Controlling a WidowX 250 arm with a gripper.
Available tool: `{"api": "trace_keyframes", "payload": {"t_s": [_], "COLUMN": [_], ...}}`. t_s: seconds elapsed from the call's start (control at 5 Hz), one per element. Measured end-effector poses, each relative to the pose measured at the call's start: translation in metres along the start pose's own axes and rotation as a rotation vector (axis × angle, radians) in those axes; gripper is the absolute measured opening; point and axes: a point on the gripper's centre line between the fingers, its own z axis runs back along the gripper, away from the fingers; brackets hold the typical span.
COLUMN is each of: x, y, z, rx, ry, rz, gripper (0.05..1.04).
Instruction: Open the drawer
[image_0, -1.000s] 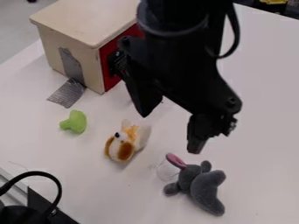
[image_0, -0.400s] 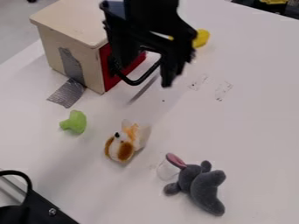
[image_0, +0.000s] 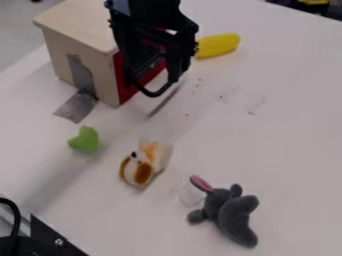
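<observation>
Because the drawer sits in the wooden cabinet behind its red drawer front, with that front seemingly flush, your way in is the black bow handle standing out from the cabinet's face. You have the pincer in front of that face, right by the handle, its two fingers spread apart. Expect the handle to be stiff and thin, hard enough to bear a firm pull but smooth enough to slip if you catch it only at the tips. Take it near the middle of the bow and draw straight out from the cabinet, since a sideways tug could jam the drawer in its slot. You can judge the drawer to be light, and the cabinet none too heavy either; the silver duct tape running down its side onto the table should help keep it from sliding after you.

What you can't make out is whether either finger touches the handle, or whether the bow passes between them: black lies over black there. The arm hides the upper part of the drawer front, so you can't check the gap along its top, and you can't see where both ends of the handle are fixed.
</observation>
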Motion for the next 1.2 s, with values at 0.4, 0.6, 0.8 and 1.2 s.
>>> {"api": "trace_keyframes", "payload": {"t_s": [0.4,0.6,0.8,1.2], "x": [0.024,0.037,0.041,0.042], "y": [0.021,0.027,0.03,0.027], "z": [-0.044,-0.062,-0.083,-0.11], "rx": [0.011,0.01,0.005,-0.033], "ry": [0.03,0.034,0.057,0.067], "rz": [-0.042,-0.057,-0.063,-0.043], "gripper": [0.999,0.999,0.999,0.836]}}
